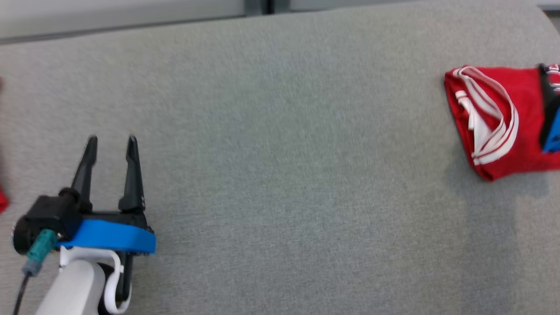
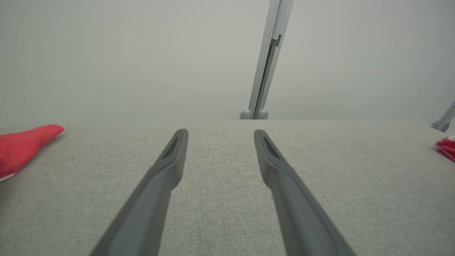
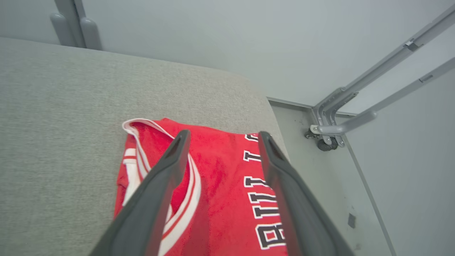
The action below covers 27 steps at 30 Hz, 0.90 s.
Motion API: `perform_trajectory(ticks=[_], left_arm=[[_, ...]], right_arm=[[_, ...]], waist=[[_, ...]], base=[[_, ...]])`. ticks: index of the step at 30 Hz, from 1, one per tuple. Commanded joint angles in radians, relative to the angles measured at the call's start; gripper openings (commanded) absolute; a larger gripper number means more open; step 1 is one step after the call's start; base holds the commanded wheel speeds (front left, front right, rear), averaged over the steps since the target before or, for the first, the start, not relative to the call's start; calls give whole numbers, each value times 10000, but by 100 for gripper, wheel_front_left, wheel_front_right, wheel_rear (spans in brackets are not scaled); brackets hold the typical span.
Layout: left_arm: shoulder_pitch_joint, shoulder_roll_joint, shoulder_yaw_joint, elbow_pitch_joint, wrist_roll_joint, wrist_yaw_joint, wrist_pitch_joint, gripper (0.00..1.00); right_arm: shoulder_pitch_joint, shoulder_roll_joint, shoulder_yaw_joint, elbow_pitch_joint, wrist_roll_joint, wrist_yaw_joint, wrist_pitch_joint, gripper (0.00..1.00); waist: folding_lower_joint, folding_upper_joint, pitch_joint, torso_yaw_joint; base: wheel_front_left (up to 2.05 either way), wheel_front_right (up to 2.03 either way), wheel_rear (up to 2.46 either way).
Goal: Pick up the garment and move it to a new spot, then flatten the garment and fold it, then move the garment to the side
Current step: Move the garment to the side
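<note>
We are looking down at a grey fabric-covered table (image 1: 280, 153). Our left gripper (image 1: 112, 140) is sitting over a bare stretch of the table, its two dark fingers spread apart and grasping nothing. The red garment (image 1: 527, 131) is lying well off to that gripper's right, folded into a compact bundle with white striped trim curling across its upper face. Our right gripper (image 3: 224, 133) is hanging just above the garment, released, with both fingers standing wide and nothing pinched between them. Red fabric is showing in the gap between the fingers and to the left of the left-hand one. Black block lettering edged in white is running along the garment beside the right-hand finger. The garment's far edge is lying just ahead of the right gripper's fingertips, near the table's rounded corner. A second piece of red cloth (image 2: 25, 144) is lying off to the left of the left gripper, apart from it.
</note>
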Motion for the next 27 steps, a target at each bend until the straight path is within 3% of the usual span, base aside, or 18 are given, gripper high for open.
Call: perform_trajectory(ticks=[1,8,13,18,27], left_arm=[[367,-191,37,161,-55,54,-81,100],[1088,-612,170,556,-94,-30,-150,100],[1600,-827,473,599,124,-72,-160,100],[2089,-989,655,686,314,-218,-162,100],[2538,-1072,788,857,580,-410,-164,100]], right_arm=[[581,299,302,-410,480,0,-570,100],[2650,1376,716,-1996,2123,2,-2416,100],[4302,1863,1194,-3023,2584,0,-3651,100],[5419,2457,1002,-3109,2291,2,-4498,100],[6348,3404,256,-3193,1232,3,-4833,100]], waist=[[3,0,-718,-86],[3,0,-1842,436],[3,0,-2341,823],[3,0,-2703,1080],[3,0,-3106,1129]], base=[[0,0,0],[0,0,0],[0,0,0],[0,0,0],[0,0,0]])
